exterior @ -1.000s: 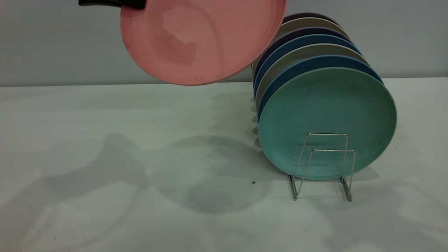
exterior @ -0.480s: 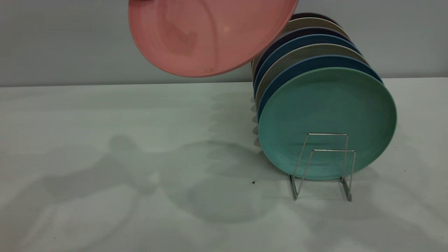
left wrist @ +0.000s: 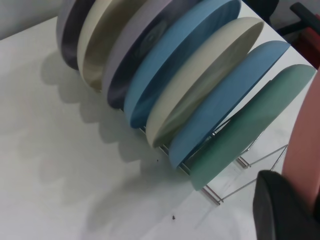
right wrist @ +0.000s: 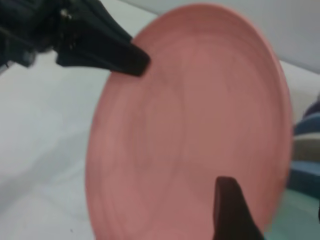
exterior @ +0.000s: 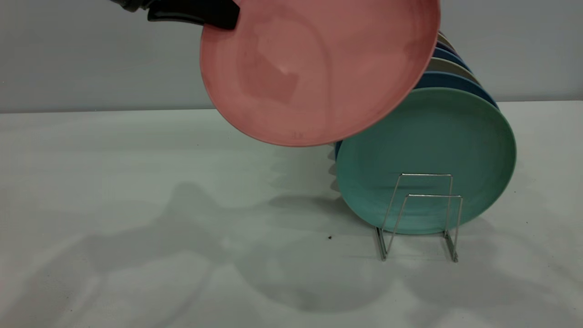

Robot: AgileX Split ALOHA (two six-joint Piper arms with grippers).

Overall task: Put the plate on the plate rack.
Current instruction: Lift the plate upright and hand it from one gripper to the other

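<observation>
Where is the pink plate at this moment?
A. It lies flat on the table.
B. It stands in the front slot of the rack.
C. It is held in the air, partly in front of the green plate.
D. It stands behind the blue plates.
C: the pink plate hangs above the table, held at its rim by the left gripper, overlapping the green plate, and the front loops of the rack are empty.

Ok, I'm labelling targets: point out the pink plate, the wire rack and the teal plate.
pink plate (exterior: 319, 68), exterior view, centre of its face.
wire rack (exterior: 426, 174), exterior view, top bar of a front loop.
teal plate (exterior: 437, 136), exterior view, middle of its face.
</observation>
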